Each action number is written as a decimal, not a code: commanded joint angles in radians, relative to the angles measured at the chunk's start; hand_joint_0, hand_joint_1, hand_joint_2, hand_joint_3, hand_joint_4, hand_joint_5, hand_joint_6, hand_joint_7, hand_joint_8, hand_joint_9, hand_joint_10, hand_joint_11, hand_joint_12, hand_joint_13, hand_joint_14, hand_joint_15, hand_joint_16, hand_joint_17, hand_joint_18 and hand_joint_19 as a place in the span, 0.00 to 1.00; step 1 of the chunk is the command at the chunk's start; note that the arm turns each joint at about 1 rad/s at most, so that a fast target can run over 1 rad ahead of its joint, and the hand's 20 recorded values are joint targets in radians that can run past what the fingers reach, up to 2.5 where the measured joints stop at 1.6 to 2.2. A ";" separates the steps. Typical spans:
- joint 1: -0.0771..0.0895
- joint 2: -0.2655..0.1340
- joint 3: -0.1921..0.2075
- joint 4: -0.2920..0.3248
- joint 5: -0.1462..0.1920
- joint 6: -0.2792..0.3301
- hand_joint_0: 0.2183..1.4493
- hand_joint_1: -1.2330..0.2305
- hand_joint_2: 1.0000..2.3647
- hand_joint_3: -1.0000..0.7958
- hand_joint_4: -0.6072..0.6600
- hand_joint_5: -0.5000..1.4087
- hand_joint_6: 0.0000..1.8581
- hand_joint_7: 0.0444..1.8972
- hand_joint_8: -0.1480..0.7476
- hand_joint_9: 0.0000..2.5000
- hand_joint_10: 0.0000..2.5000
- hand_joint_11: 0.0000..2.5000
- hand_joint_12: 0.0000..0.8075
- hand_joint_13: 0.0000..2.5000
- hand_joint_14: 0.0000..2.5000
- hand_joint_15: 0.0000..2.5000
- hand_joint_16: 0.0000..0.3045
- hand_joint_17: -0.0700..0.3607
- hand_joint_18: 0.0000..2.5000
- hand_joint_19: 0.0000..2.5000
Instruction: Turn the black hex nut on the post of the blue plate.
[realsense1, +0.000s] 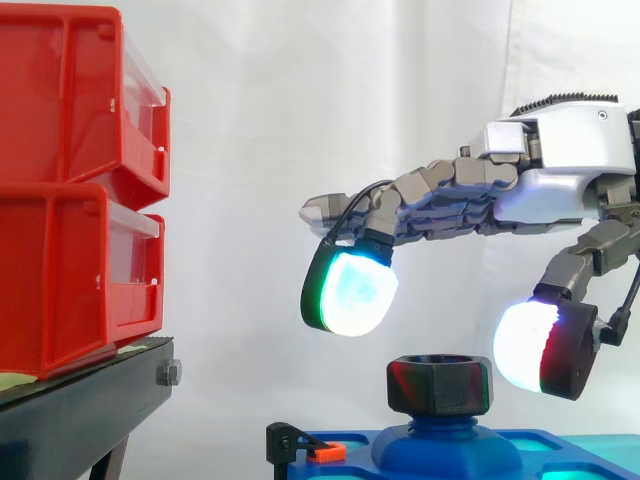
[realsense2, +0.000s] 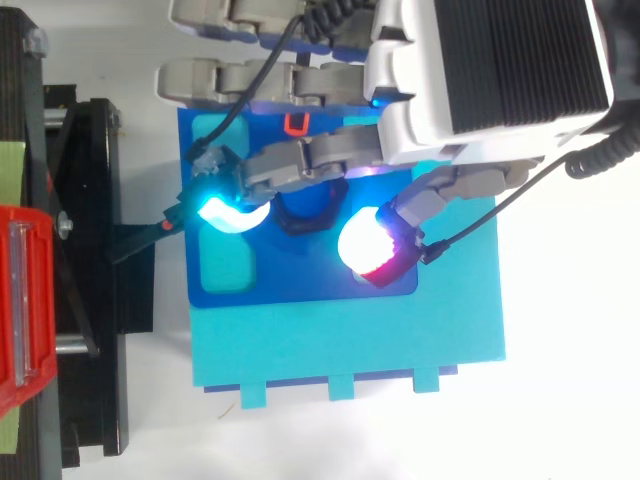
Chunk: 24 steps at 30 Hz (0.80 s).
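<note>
The hand (realsense1: 560, 170) is held spread above the black hex nut (realsense1: 440, 383) — seated on the post (realsense1: 445, 428) at the blue plate's (realsense2: 300, 285) middle — so the flats could be missed if it is lowered off-centre.

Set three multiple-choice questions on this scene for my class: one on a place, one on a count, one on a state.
1. Where is the black hex nut? A on the blue plate's post; B in a red bin; C in the hand.
2. How many red bins are stacked? A one; B two; C four.
3. What state is the hand in? A shut on the nut; B open above the nut; C shut, holding nothing.
Answers: 1 A, the nut tops the post. 2 B, one bin sits on another. 3 B, its fingers spread over the nut, holding nothing.
</note>
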<state>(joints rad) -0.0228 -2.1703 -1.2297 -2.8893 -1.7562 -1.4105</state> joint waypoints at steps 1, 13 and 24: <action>-0.003 0.000 -0.001 -0.007 -0.002 -0.001 0.18 0.26 0.00 0.28 0.41 0.10 0.27 0.34 0.28 0.00 0.00 0.00 0.38 0.00 0.00 0.00 0.15 0.40 0.00 0.01; -0.009 -0.010 -0.001 -0.002 -0.003 -0.008 0.18 0.27 0.00 0.28 0.42 0.10 0.27 0.35 0.29 0.00 0.00 0.00 0.38 0.00 0.00 0.00 0.15 0.40 0.00 0.02; -0.011 -0.025 -0.001 0.021 -0.006 -0.008 0.18 0.28 0.00 0.28 0.43 0.10 0.27 0.35 0.29 0.00 0.00 0.00 0.38 0.00 0.00 0.00 0.15 0.40 0.00 0.02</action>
<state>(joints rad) -0.0346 -2.1946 -1.2303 -2.8701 -1.7625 -1.4188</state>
